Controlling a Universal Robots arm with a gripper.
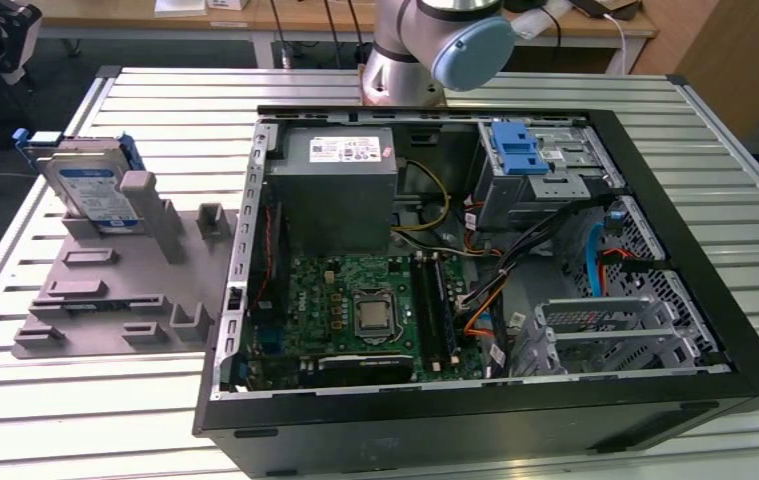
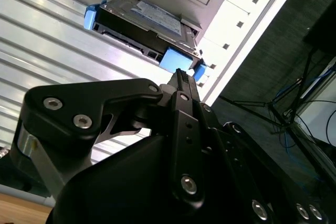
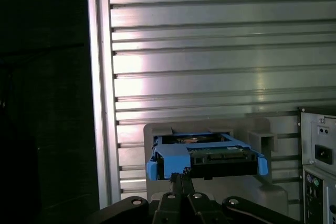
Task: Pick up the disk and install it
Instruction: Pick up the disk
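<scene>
1. The gripper (image 2: 179, 74) is clenched on nothing. Its fingertips are pressed together and aimed at the disk (image 2: 142, 22), but apart from it (how far, I cannot tell). If it came down like this, it would ram the blue frame (image 2: 176, 59) instead of straddling it.
2. The disk stands on edge in a grey holder (image 1: 126, 270) at the exterior view's far left, on the slatted table (image 1: 32, 420). It is well apart from the computer case (image 1: 699, 300). A crooked pull could bind it in its slot, or lift the holder with it.
3. A pinch on the plastic frame alone might flex or slip (metal would be safer).
4. Loose cables (image 1: 486, 290) lie near the drive cage (image 1: 546, 165), at the far right inside the case. They could snag the disk or block its seating.
</scene>
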